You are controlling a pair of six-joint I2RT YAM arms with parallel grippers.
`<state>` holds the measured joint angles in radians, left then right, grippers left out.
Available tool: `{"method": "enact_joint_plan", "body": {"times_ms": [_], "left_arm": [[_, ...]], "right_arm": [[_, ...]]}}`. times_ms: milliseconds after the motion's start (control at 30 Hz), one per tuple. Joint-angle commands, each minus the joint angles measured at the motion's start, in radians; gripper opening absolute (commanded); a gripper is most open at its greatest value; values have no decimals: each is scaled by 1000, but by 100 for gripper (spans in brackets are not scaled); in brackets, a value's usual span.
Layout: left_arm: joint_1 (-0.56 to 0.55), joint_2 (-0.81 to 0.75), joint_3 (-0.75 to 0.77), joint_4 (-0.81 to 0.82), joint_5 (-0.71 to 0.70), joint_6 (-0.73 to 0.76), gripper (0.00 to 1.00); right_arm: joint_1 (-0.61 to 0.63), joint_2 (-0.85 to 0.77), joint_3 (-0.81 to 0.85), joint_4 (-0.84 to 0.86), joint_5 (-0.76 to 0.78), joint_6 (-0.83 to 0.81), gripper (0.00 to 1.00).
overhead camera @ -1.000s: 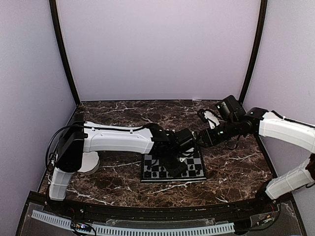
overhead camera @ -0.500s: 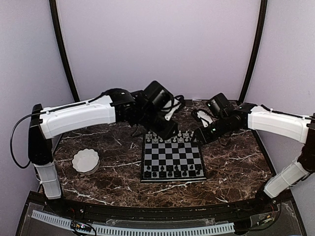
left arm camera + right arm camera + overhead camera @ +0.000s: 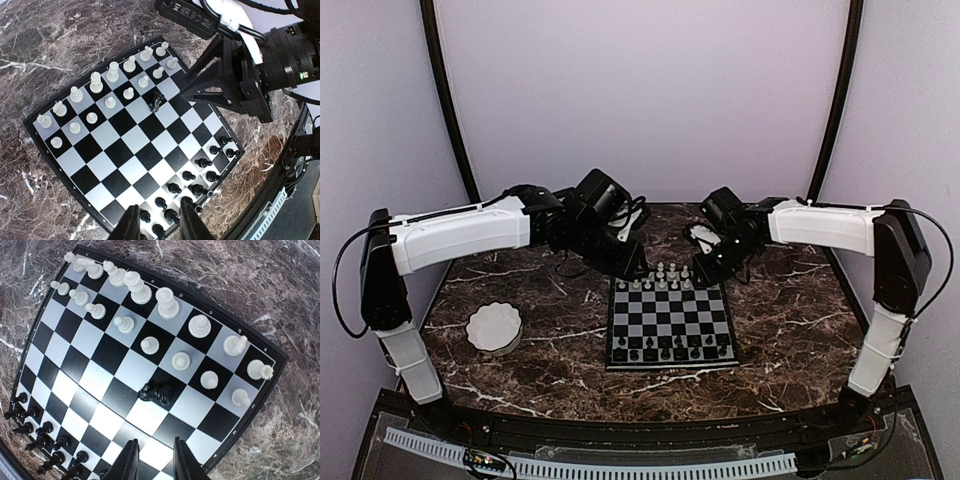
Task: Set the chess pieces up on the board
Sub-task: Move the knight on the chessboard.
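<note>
Tiny black plastic chess piece (image 3: 156, 393) lies toppled on the small black-and-white checked board (image 3: 111, 354), just beyond the right fingers (image 3: 128, 463), parted and empty. Left fingers (image 3: 131, 226), parted too, grasp nothing.

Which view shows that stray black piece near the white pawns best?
Right wrist: the black piece is close, sharp and unobstructed, apparently lying on its side on the board. Left wrist shows it smaller. In top external it is too small to make out.

Board (image 3: 107, 357) corner beyond bottom edge
</note>
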<state>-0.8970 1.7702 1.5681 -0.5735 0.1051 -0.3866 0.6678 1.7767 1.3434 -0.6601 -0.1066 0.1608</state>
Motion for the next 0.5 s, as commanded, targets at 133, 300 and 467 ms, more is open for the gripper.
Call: {"method": "enact_joint_plan", "body": {"times_ms": [133, 300, 467], "left_arm": [[16, -30, -21, 24, 68, 1, 29], [15, -33, -40, 33, 72, 1, 29], [16, -35, -49, 35, 77, -4, 29]], "right_arm": [[3, 121, 111, -34, 6, 19, 22], [3, 170, 150, -45, 16, 22, 22], [2, 214, 196, -58, 34, 22, 22]]}}
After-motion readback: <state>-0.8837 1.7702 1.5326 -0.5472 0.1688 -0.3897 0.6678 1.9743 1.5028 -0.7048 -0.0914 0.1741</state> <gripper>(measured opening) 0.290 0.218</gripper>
